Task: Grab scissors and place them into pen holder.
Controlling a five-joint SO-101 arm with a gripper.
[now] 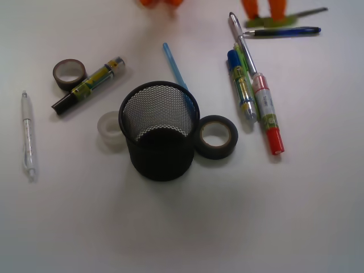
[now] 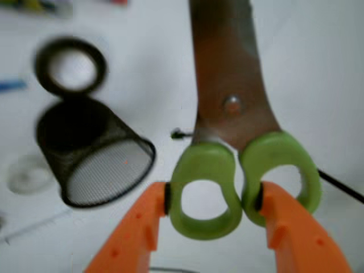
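Scissors with lime-green plastic loop handles and short silver metal blades [image 2: 239, 165] are held between the two orange fingers of the gripper [image 2: 213, 219], which is closed onto the outer side of one loop and the inner side of the other; in the wrist view the blades are closed and point away from the camera. In the front view the scissors [image 1: 272, 20] are seen at the top edge, well apart from the cup, with the orange fingers [image 1: 261, 8] above them; whether they are lifted off the surface cannot be told.

A black wire-mesh cylindrical pen holder with a solid rim [image 1: 160, 132] stands upright near the middle of a plain white tabletop [image 1: 256, 222], its mouth open. A roll of black tape [image 1: 216, 136] lies touching its right side, and a translucent white tape roll [image 1: 110, 130] lies just beside its left. A thin blue pen [image 1: 174, 64] lies behind the holder. Further left lie a brown tape roll [image 1: 69, 73], a black-capped marker with a green-and-yellow label [image 1: 90, 84] and a clear white pen [image 1: 27, 135].

To the right are laid a blue-capped marker [image 1: 241, 85], a red-capped marker [image 1: 267, 114] and a silver pen [image 1: 242, 42]; a dark blue pen [image 1: 284, 32] lies near the scissors. Nothing of the room beyond the tabletop is visible.
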